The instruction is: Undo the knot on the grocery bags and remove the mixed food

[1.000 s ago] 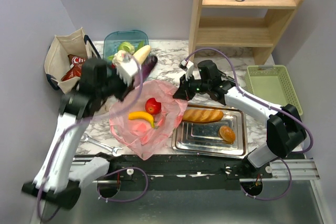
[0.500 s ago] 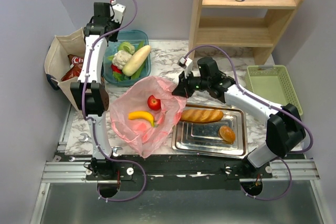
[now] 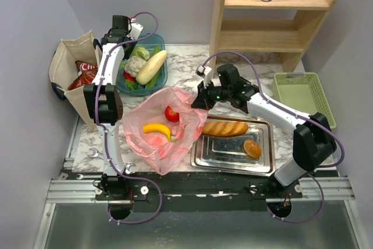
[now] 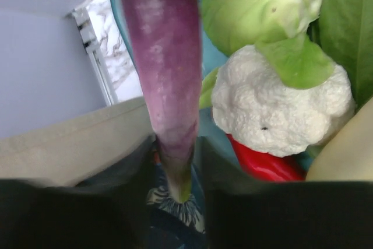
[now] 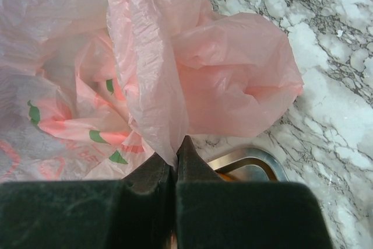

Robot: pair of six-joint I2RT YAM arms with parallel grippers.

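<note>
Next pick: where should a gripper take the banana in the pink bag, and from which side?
Across its middle, straight down through the open mouth of the pink bag: the banana lies flat and uncovered, running left to right, with the apple farther back.
</note>
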